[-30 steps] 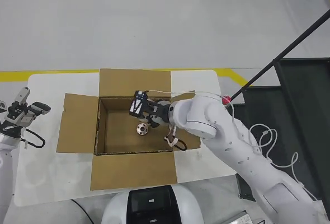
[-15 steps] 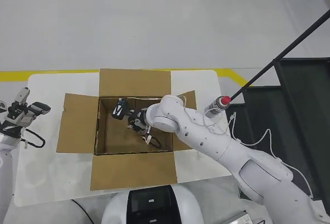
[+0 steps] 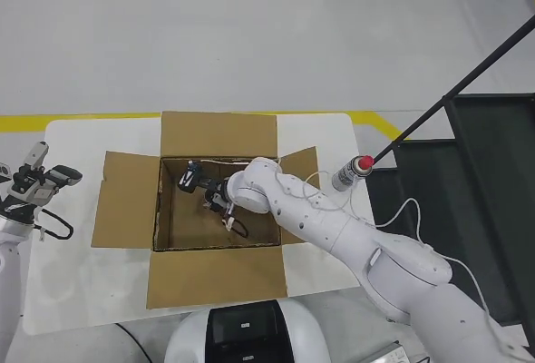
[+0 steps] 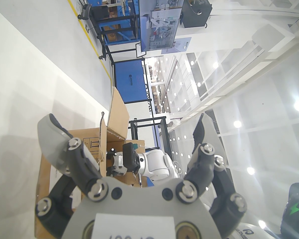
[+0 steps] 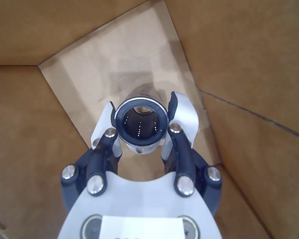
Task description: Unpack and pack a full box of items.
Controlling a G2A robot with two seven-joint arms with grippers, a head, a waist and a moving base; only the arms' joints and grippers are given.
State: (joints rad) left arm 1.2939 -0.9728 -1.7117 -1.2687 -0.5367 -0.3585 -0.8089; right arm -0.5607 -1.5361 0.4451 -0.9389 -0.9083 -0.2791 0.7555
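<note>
Bearing [image 5: 140, 125], steel cyl, black rim, ball rows inside

Right claw [image 3: 206, 194] inside open cardboard box [image 3: 127, 200] on white table [image 3: 68, 281]; left claw [image 3: 53, 163] at table's left edge.

A white table [image 3: 77, 272] carries an open cardboard box [image 3: 218, 136], and seemingly a red-capped can [image 3: 347, 174] at its edge.
</note>
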